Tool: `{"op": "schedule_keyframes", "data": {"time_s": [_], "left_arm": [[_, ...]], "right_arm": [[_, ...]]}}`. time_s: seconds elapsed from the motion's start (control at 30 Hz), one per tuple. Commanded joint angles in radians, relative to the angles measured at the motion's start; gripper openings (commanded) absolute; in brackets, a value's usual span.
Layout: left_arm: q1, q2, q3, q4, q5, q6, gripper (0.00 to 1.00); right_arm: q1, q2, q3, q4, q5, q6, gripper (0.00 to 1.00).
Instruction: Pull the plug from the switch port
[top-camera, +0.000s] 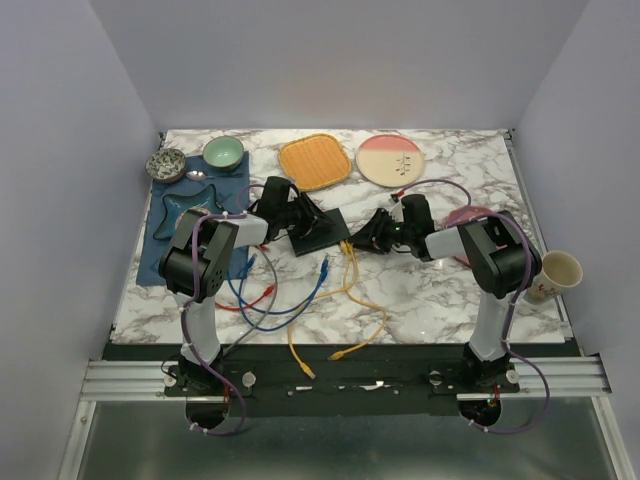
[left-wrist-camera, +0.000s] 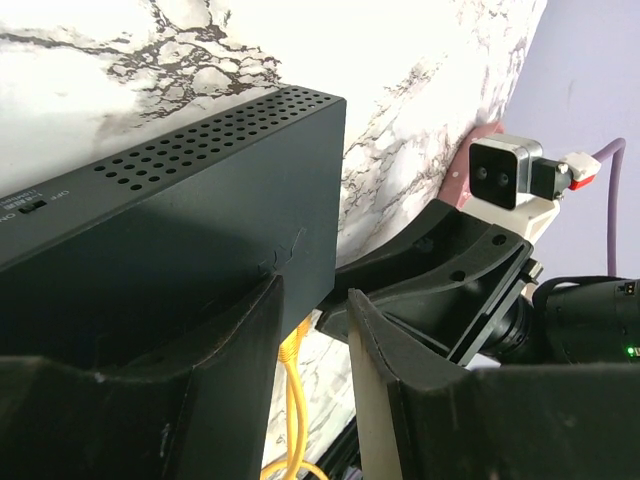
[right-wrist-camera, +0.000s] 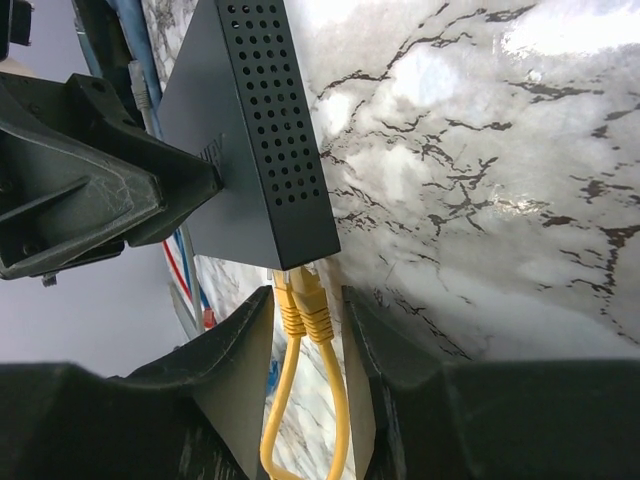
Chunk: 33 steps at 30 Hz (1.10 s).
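Two black robot arms meet over one flat, matte black rectangular switch (top-camera: 318, 232), which lies near the middle of the white marble desk (top-camera: 430, 300). In its near edge sit two yellow plugs (right-wrist-camera: 300, 300), side by side. Two yellow cables (top-camera: 340, 353) run from them toward the near edge of the desk. The right jaws stand narrow around both plugs, one finger (right-wrist-camera: 235, 350) on each side, with a sliver of desk showing between the plugs and one finger. The left jaws are part open over the top of the switch. One finger (left-wrist-camera: 215, 370) overlaps the dark casing, but I cannot tell whether they pinch it. Loose blue cables (top-camera: 270, 322) and one red cable (top-camera: 252, 300) lie tangled on the desk in front of the left arm. Along the back stand two plates, one square orange plate (top-camera: 315, 161) and one round pink-and-cream plate (top-camera: 390, 159). To their left are two bowls, one green bowl (top-camera: 223, 152) and one patterned grey bowl (top-camera: 165, 165). One metal spoon (top-camera: 196, 175) rests between them on one dark blue mat (top-camera: 160, 240). One paper cup (top-camera: 558, 272) stands at the right edge.
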Motion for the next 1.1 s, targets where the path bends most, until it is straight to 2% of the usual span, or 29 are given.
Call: {"op": "schedule_keyframes", "data": {"time_s": [0.0, 0.33, 0.53, 0.6, 0.77, 1.07], "left_arm": [[0.005, 0.039, -0.02, -0.036, 0.004, 0.004, 0.47], [0.005, 0.034, -0.028, -0.029, 0.008, 0.0, 0.47], [0.005, 0.037, -0.028, -0.027, 0.011, 0.0, 0.47], [0.005, 0.037, -0.028, -0.026, 0.011, 0.0, 0.47], [0.007, 0.037, -0.028, -0.024, 0.016, -0.002, 0.47], [0.005, 0.039, -0.028, -0.023, 0.017, -0.002, 0.47]], "right_arm": [[-0.004, 0.03, 0.027, -0.001, -0.005, -0.002, 0.41], [-0.006, 0.063, 0.056, 0.009, -0.008, 0.011, 0.39], [-0.004, 0.066, 0.058, -0.011, -0.005, -0.009, 0.33], [-0.004, 0.063, 0.052, -0.01, -0.006, -0.022, 0.33], [-0.004, 0.04, 0.033, -0.025, -0.005, -0.045, 0.43], [-0.004, 0.02, 0.021, -0.083, 0.02, -0.077, 0.39]]}}
